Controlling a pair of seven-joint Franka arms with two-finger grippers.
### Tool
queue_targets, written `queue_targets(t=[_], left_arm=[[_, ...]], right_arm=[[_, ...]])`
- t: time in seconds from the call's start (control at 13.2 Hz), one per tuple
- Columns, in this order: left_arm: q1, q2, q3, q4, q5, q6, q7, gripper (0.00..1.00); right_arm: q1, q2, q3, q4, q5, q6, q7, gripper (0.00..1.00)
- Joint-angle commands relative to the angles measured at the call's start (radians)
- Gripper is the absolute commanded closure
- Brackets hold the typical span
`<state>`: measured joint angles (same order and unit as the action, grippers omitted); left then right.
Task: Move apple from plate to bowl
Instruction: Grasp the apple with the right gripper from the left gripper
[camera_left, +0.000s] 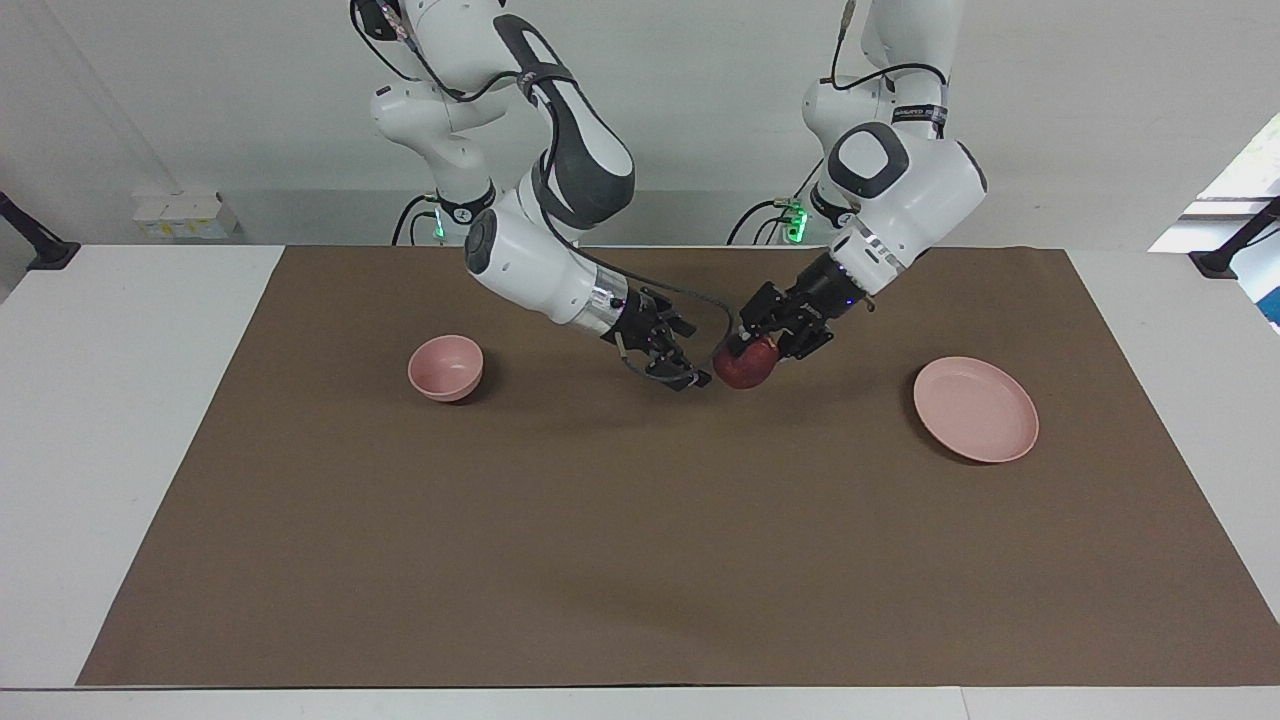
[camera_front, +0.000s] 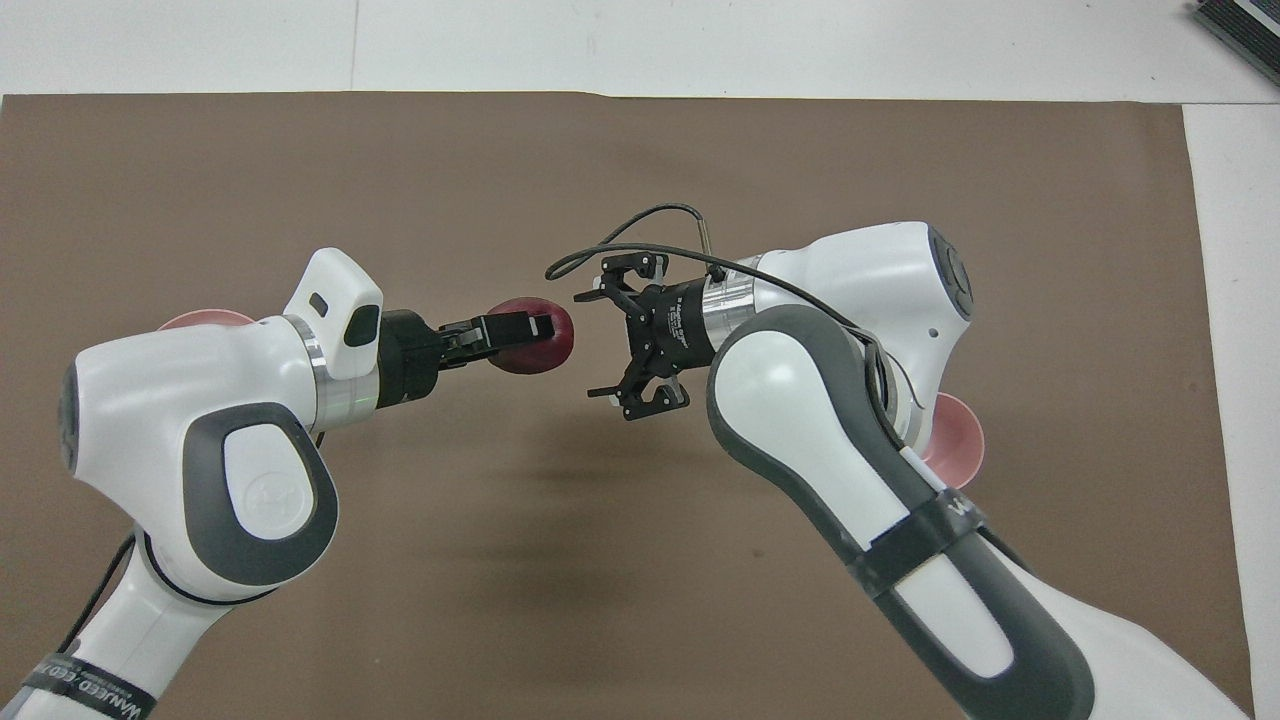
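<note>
While both arms meet over the middle of the brown mat (camera_left: 640, 540), the left gripper (camera_left: 752, 345) pinches one apple (camera_left: 745, 366) in the air. The apple is round, with no long axis to read; which way its stem points I cannot tell. Right gripper (camera_left: 672, 372): fingers spread wide, tips aimed at the apple, just beside it. One bowl (camera_left: 446, 367) sits toward the right arm's end. One plate (camera_left: 976, 409) lies bare toward the left arm's end.
</note>
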<state>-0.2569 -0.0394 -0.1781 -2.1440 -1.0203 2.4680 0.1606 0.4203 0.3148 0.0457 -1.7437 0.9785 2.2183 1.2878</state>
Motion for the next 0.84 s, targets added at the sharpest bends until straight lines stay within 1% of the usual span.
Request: queue_targets(t=[0.0, 0.15, 0.23, 0.3, 0.68, 0.76], left_arm=[[-0.053, -0.036, 0.008, -0.034, -0.021, 0.028, -0.035, 1.00], [-0.088, -0.040, 0.008, -0.034, -0.021, 0.034, -0.064, 0.99], [-0.094, -0.039, 0.008, -0.033, -0.021, 0.066, -0.073, 0.99], [-0.094, -0.033, 0.003, -0.028, -0.021, 0.087, -0.078, 0.99], [-0.094, -0.025, 0.003, -0.019, -0.011, 0.097, -0.084, 0.96], [-0.094, -0.025, 0.003, -0.019, -0.011, 0.097, -0.085, 0.95]], right_arm=[[-0.011, 0.043, 0.003, 0.050, 0.039, 0.000, -0.021, 0.00], [-0.003, 0.046, 0.002, 0.062, 0.042, 0.007, -0.019, 0.00], [0.006, 0.044, 0.003, 0.062, 0.042, 0.004, -0.019, 0.00], [0.009, 0.044, 0.003, 0.061, 0.036, -0.006, -0.022, 0.00], [0.014, 0.036, 0.005, 0.056, 0.025, -0.066, -0.082, 0.00], [0.015, 0.036, 0.005, 0.056, 0.023, -0.065, -0.090, 0.35]])
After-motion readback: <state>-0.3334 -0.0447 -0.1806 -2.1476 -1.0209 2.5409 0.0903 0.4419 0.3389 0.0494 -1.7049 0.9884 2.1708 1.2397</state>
